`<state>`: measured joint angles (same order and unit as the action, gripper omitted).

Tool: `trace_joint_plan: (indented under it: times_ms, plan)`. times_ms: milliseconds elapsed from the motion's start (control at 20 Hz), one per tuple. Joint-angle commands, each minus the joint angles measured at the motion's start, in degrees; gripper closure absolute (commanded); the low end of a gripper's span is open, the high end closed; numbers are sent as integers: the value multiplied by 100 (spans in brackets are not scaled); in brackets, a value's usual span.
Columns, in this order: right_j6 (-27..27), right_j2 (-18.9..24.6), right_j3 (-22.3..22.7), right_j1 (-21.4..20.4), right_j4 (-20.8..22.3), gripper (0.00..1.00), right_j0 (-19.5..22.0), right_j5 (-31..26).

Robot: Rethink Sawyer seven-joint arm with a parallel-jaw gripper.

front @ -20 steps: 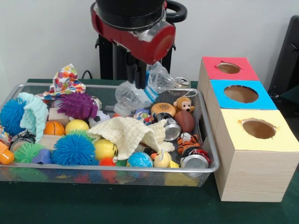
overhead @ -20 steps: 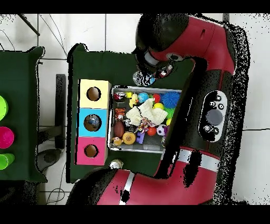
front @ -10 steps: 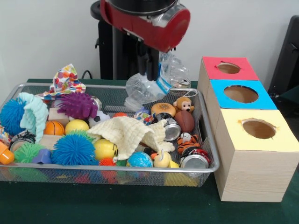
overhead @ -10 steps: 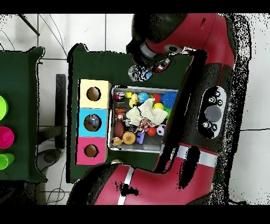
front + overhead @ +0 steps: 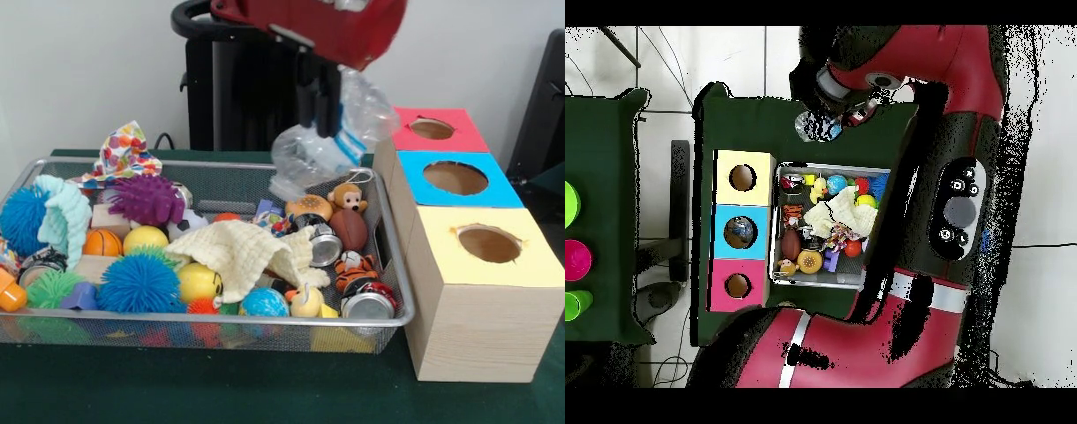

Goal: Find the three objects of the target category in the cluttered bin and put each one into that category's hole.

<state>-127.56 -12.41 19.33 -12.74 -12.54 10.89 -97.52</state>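
Pincer: pincer (image 5: 320, 124) hangs from the red arm (image 5: 327, 22) at the top of the front view, its 2 dark fingers (image 5: 306, 104) clamped on the upper part of a crumpled clear plastic bottle (image 5: 328, 146).
Bottle: held in the air, clear of the other items, above the near edge of the bin (image 5: 393, 291), toward the right; a blue strip of label shows on its right side.
Bin: silver wire-mesh basket resting on the green counter (image 5: 265, 389), just beside the row of boxes, packed with clutter.
Boxes: 3 wooden boxes in a row at the bin's right, topped red (image 5: 433, 129), blue (image 5: 455, 178) and yellow (image 5: 488, 245), each with 1 round hole.
Bin centre: a cream knitted cloth (image 5: 243, 252) lies draped over the pile, with a yellow ball (image 5: 199, 281) showing under its near edge.
Bin left: a blue spiky ball (image 5: 139, 283), a purple spiky ball (image 5: 146, 200), a small basketball (image 5: 102, 242) and a pale teal cloth (image 5: 64, 217).
Bin right: a monkey toy (image 5: 347, 196), a brown football (image 5: 350, 229), a tiger toy (image 5: 355, 268) and a silver can (image 5: 367, 306) lying near the front corner.
Overhead: the arm covers much of the bin's side away from the boxes; the bottle (image 5: 819, 125) shows beside the arm's head, just outside the bin's rim (image 5: 833, 166).
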Motion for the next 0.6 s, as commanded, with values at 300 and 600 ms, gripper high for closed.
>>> trace_joint_plan:
  times_ms: [300,600]
  plan:
    - [-2338,-64,65,315,-346,100,-392,-328]
    - [-2575,-27,444,229,-322,100,-566,74]
